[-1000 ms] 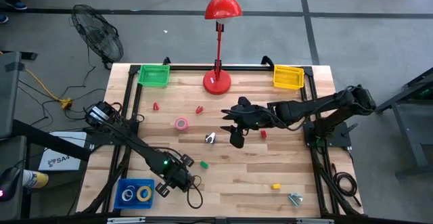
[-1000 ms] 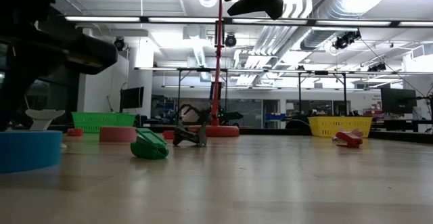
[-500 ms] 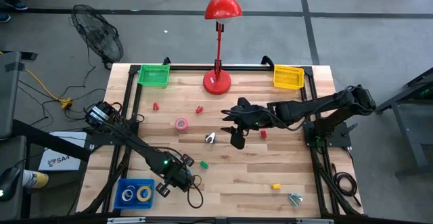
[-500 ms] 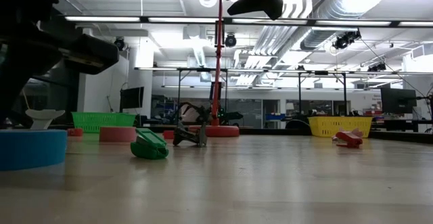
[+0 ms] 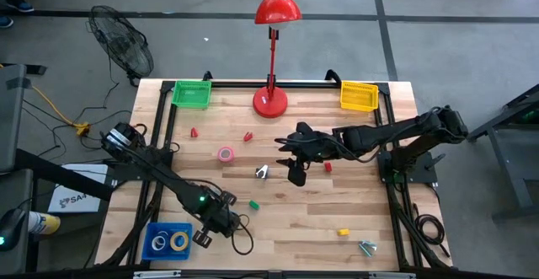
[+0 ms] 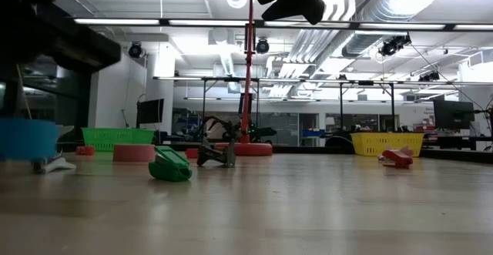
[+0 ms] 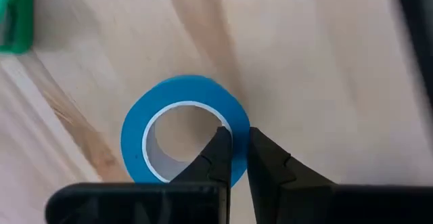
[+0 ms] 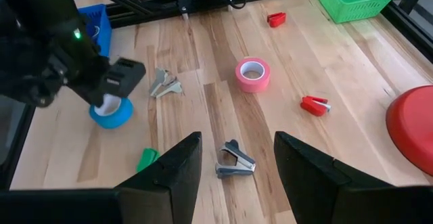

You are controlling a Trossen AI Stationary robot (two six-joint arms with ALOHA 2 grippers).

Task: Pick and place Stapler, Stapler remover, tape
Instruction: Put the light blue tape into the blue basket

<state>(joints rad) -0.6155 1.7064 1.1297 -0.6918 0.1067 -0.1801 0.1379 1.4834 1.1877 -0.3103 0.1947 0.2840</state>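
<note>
A blue tape roll (image 7: pixel 177 92) hangs just above the table near its front left, with my left gripper (image 7: pixel 237 132) shut on it; in the low view the roll (image 6: pixel 27 138) floats clear of the wood. A silver stapler remover (image 8: pixel 164 83) lies beside it. A pink tape roll (image 5: pixel 226 153) lies flat at mid-left. My right gripper (image 5: pixel 295 174) hovers open above mid-table, over a second stapler remover (image 8: pixel 235 160). A green stapler (image 5: pixel 253 204) lies on the table. My left gripper pinches the blue roll's ring wall (image 7: pixel 238 158), one finger (image 7: pixel 215 149) inside the pale core hole and the other (image 7: pixel 270 163) outside. The fingers come from above, pointing steeply down. The roll hangs below them, roughly level and lifted clear of the table.
A blue tray (image 5: pixel 157 228) at the front left holds a blue and a yellow tape roll. A green basket (image 5: pixel 192 93), a yellow basket (image 5: pixel 359 95) and a red lamp (image 5: pixel 270 102) stand along the far edge. Small red staplers (image 5: pixel 248 136) and a yellow stapler (image 5: pixel 343 232) lie scattered.
My left gripper has rolled its wrist and risen a little. The blue tape roll, which stood on the table, now hangs clear of it.
</note>
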